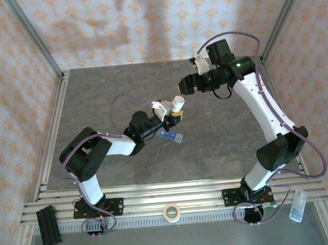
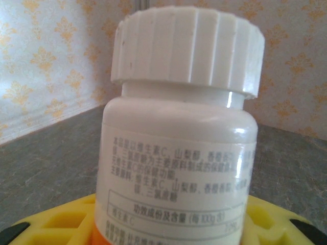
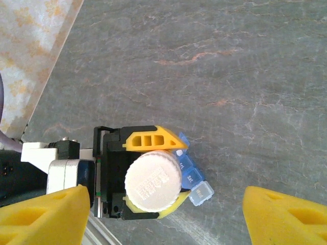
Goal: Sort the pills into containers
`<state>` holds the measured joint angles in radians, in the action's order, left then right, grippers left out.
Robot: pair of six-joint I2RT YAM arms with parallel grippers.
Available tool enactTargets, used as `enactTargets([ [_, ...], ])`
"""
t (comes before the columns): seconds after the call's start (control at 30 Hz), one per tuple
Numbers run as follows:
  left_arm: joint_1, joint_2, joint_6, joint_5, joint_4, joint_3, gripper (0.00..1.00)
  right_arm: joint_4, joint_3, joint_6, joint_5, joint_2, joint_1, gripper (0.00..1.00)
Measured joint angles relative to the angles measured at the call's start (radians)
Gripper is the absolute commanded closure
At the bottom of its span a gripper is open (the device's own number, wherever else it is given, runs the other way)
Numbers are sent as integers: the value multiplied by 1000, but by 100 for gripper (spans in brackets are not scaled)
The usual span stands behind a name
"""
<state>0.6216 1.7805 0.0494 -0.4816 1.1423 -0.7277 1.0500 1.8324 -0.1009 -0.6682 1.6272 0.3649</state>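
My left gripper [image 1: 174,113] is shut on a white pill bottle [image 1: 177,104] with a ribbed white cap, holding it upright above the table. In the left wrist view the bottle [image 2: 179,153] stands between the yellow fingers [image 2: 51,224]. The containers, a blue pill-organiser strip [image 1: 171,136], lie on the table just beside and below the bottle. From the right wrist view I look straight down on the cap [image 3: 152,181] and the strip [image 3: 191,176]; one paler lid [image 3: 201,194] sticks out. My right gripper [image 3: 166,219] hangs open above the cap, also seen as the right gripper [image 1: 185,87]. A white speck [image 3: 179,152] in one compartment may be a pill.
A tape roll [image 1: 171,213] rests on the front rails. A black block [image 1: 47,225] lies at the near left and a clear plastic piece [image 1: 296,206] at the near right. Patterned walls and metal posts enclose the grey table [image 1: 110,92].
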Motion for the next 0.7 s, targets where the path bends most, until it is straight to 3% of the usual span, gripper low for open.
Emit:
enactTargets([
  [0.7,0,0,0,-9,0,0,100,21,-19,-35,-2,61,65,29],
])
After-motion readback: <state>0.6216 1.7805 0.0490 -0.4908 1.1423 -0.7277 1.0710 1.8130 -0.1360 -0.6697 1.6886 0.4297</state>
